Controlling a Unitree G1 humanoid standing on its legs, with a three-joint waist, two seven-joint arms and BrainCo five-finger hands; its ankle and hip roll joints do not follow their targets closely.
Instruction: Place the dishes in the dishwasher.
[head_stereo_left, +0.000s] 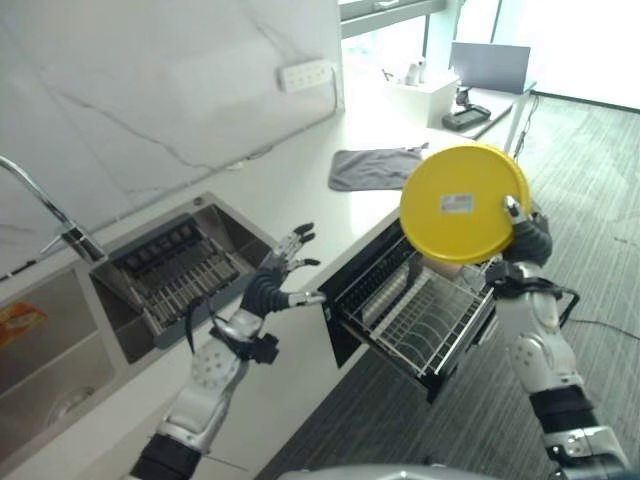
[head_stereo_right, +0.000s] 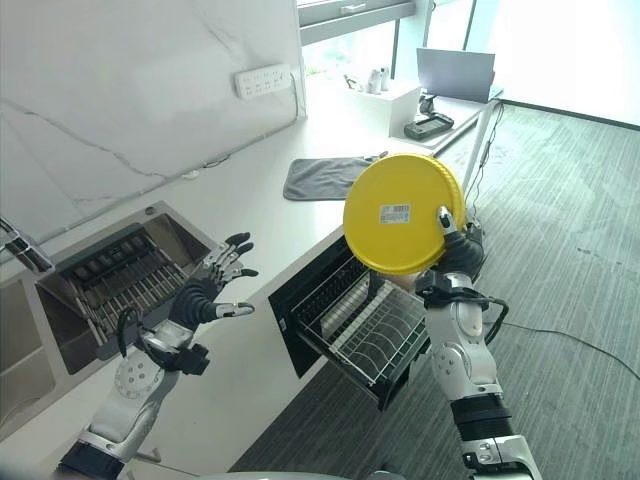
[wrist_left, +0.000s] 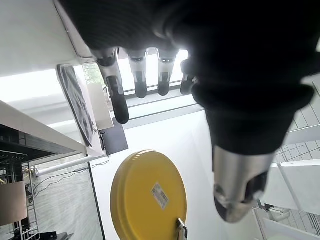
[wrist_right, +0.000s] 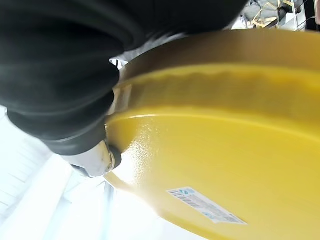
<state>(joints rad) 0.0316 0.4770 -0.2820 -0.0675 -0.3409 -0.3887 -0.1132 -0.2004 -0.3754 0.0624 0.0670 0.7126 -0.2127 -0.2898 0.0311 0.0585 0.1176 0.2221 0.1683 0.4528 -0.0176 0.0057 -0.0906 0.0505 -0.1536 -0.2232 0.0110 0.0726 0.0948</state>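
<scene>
While the dishwasher drawer stands pulled out from the counter front, the scene reads as follows:

Right hand: the right hand (head_stereo_left: 527, 238) is raised beside the open drawer, pinching the yellow plate (head_stereo_left: 462, 203) at its lower right rim; the thumb lies across the underside near the edge, the fingers sit behind the plate out of sight.

Yellow plate: held up on edge in the air, its underside with a small white label turned toward the head camera; it hangs above the far side of the dishwasher rack (head_stereo_left: 425, 312), apart from the wires; in the right wrist view the plate (wrist_right: 225, 150) runs right up against the hand's dark cover.

Dishwasher rack: a white wire basket inside the dark drawer, pulled out over the floor; a brown item stands in it.

Left hand: the left hand (head_stereo_left: 285, 275) hovers over the counter (head_stereo_left: 290, 190) edge just left of the drawer; its fingers are spread and straight, thumb pointing toward the drawer, nothing held; the left wrist view shows the fingers (wrist_left: 116, 95) extended.

Sink: the sink (head_stereo_left: 60, 350) lies at the counter's left, a rack (head_stereo_left: 175, 270) inside its right basin.

Grey cloth: the grey cloth (head_stereo_left: 375, 167) lies flat on the counter beyond the drawer.
</scene>
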